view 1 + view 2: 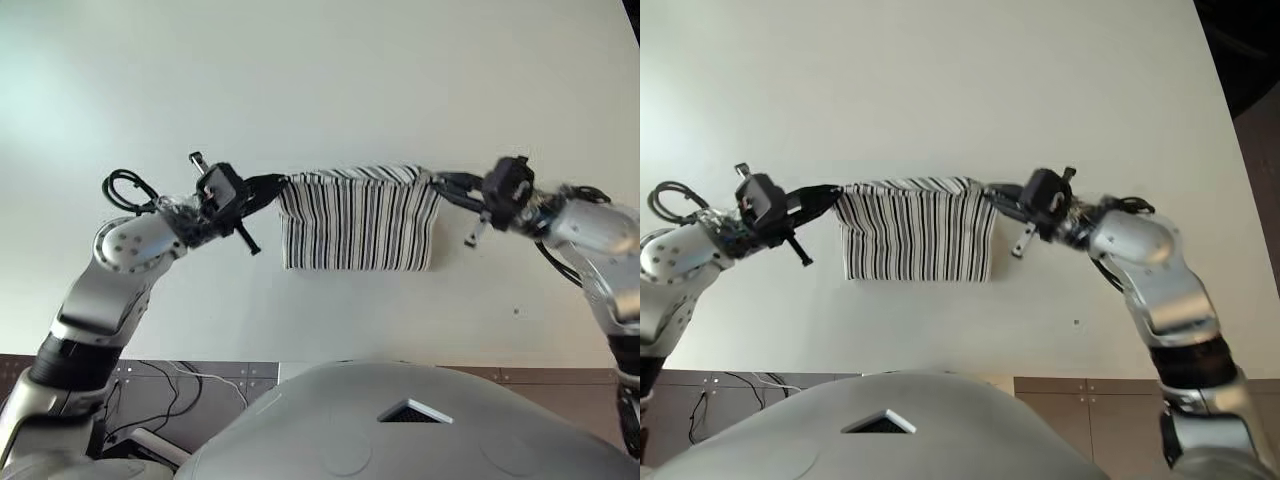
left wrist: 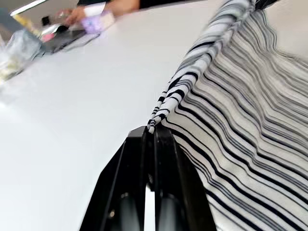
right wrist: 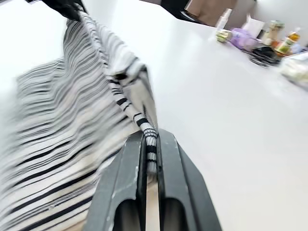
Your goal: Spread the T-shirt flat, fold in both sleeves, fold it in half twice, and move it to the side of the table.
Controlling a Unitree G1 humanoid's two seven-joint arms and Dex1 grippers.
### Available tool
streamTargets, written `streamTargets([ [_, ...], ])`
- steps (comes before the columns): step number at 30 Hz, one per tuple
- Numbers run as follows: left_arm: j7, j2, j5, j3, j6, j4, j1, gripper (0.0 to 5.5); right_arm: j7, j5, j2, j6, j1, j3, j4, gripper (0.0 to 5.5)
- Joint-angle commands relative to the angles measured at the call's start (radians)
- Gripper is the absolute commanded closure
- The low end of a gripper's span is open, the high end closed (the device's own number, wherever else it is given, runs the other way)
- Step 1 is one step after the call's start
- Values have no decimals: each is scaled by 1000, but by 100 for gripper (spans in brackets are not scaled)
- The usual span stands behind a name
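The striped T-shirt (image 1: 358,220) is folded into a compact rectangle near the middle of the white counter (image 1: 320,80), and the two arms hold it between them. The left tool (image 1: 281,184) is clenched on the shirt's far left corner; from the left wrist, its dark fingers (image 2: 166,159) pinch a thin edge of cloth. The right tool (image 1: 437,182) is clamped the same way on the far right corner, with striped hem caught between its fingers (image 3: 168,163). The far edge runs between the two grips, sagging slightly, and the rest of the cloth slopes down towards the robot. I cannot tell whether the near edge touches the counter.
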Motion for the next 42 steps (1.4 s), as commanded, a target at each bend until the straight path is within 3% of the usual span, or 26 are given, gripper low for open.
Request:
streamTargets([
  [1,11,-73,130,-46,22,117,-80,539,-39,-125,66,-1,-47,64,110,540],
  [5,28,-139,231,-63,-5,195,-80,539,-42,-200,106,-14,-69,93,175,540],
  [11,120,-303,307,-23,-52,419,-204,450,-86,-283,186,-29,-150,86,310,413],
  [16,216,-400,332,43,-82,609,-330,366,-91,-213,290,11,-214,36,310,316],
  [19,303,-410,327,131,-83,684,-336,363,-32,-113,343,160,-170,81,125,312],
  [24,466,-540,256,266,-63,534,-195,363,-250,-209,511,326,-88,207,-27,312],
  [27,513,-606,251,275,-33,437,-124,363,-338,-269,579,308,-67,261,50,312],
  [34,519,-621,269,313,-45,423,-114,363,-335,-309,550,278,-1,287,227,312],
  [38,537,-606,261,375,-64,442,-139,363,-414,-335,599,332,-19,235,318,312],
  [42,589,-621,257,442,-98,448,-132,363,-612,-284,698,351,-53,-15,344,312],
])
